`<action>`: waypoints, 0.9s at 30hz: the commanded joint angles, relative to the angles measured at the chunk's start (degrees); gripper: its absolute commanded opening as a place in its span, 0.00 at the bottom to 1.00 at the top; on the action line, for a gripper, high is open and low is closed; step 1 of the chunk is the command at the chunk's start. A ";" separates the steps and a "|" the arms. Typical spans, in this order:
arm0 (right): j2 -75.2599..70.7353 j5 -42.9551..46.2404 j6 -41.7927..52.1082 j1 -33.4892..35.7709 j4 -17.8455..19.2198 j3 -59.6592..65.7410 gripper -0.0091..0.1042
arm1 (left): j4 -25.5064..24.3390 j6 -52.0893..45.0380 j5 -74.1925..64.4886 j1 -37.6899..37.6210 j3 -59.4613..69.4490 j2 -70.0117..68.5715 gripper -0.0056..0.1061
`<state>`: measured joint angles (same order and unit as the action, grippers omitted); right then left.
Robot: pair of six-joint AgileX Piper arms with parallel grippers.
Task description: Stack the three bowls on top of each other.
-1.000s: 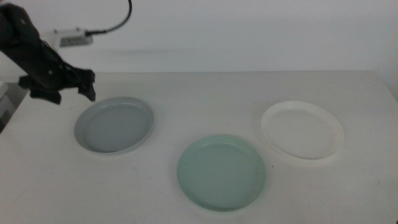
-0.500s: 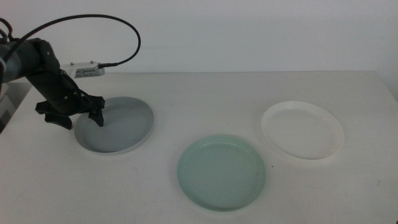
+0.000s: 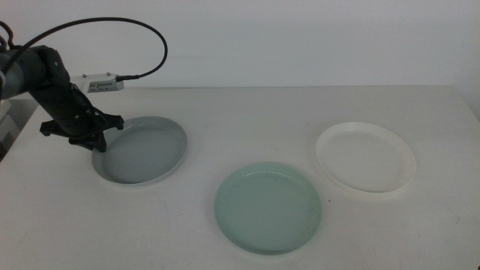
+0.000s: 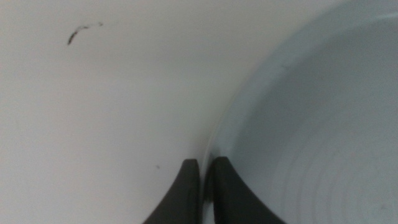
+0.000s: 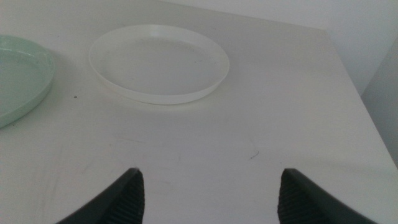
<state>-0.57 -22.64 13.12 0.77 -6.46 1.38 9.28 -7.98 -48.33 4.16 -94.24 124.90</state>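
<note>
Left pincer (image 3: 96, 142): at the left of the middle view, on a dark arm that comes in from the upper left; it sits down at the left rim of the grey-blue bowl. In the left wrist view (image 4: 204, 168) its 2 jaws stand almost together, one outside the rim and one inside, pinched on the rim with only a thin gap between them.
Grey-blue bowl (image 3: 140, 151): left of centre in the middle view, flat on the bench, apart from the other 2 bowls. In the left wrist view (image 4: 311, 124) its inner face shows faint rings.
Green bowl (image 3: 268, 208): lower centre of the middle view, flat on the bench, between the other 2 and nearer the bottom edge. Its edge shows in the right wrist view (image 5: 18, 78).
White bowl (image 3: 365, 157): right of the middle view, flat on the bench, near the green bowl but not touching it; also in the right wrist view (image 5: 159, 62).
Right pincer (image 5: 208, 186): out of the middle view; in its wrist view the jaws are spread wide over bare bench and hold nothing, well apart from the white bowl.
Bench (image 3: 247, 112): white, with a small dark scuff (image 4: 81, 31) near the grey-blue bowl.
Cable (image 3: 112, 26): black, arcs over the left arm to a small white box (image 3: 103, 85) on it.
</note>
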 commanded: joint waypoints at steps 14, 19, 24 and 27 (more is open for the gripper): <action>-1.53 4.30 0.48 -0.20 0.17 -0.15 0.56 | 4.88 1.28 -5.32 -0.20 5.00 -22.30 0.05; -1.53 4.30 0.48 -0.20 0.17 -0.15 0.56 | 7.41 1.28 -4.68 -0.20 13.54 -31.98 0.05; -1.53 4.30 0.48 -0.20 0.17 -0.15 0.56 | 12.01 1.28 -4.71 -1.20 20.06 -39.15 0.05; -1.53 4.30 0.48 -0.20 0.17 -0.15 0.56 | 12.00 2.05 -3.07 -4.21 22.73 -41.26 0.05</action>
<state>-0.57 -22.64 13.12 0.77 -6.46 1.38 18.66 -6.69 -54.13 1.42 -71.00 86.60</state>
